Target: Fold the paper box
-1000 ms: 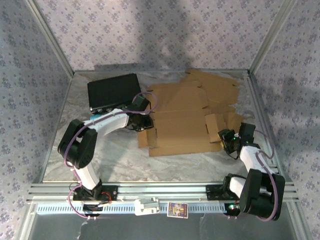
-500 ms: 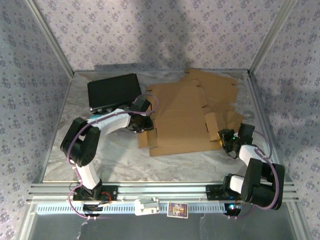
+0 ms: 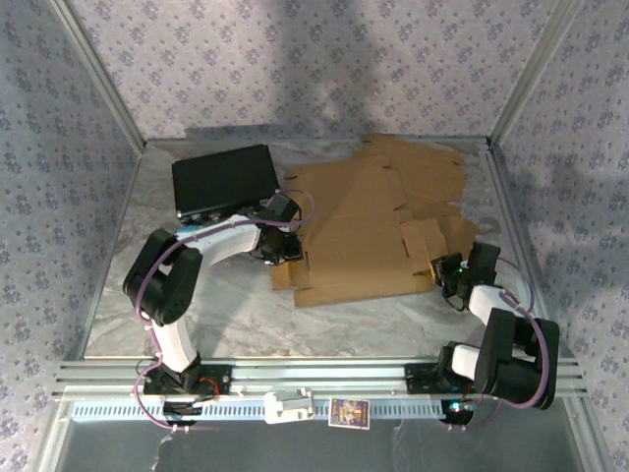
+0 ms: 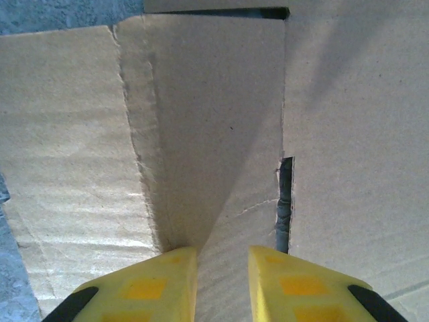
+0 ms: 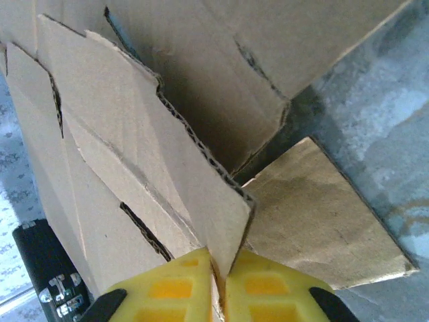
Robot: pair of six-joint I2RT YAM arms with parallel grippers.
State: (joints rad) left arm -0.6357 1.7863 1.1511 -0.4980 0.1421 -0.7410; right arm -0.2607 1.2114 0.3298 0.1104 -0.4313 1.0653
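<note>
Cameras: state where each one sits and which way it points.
Top external: above and behind the arms, looking down on the table, cardboard and black case; both arms, left end effector and right end effector show.
Left wrist: on the left arm, facing along its yellow fingers onto the cardboard.
Right wrist: on the right arm, facing along its yellow fingers, shut on a cardboard edge.
Shared: all three see the cardboard.

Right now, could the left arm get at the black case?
Probably: the black case lies just beyond the left gripper with nothing between, and that gripper is holding nothing.
</note>
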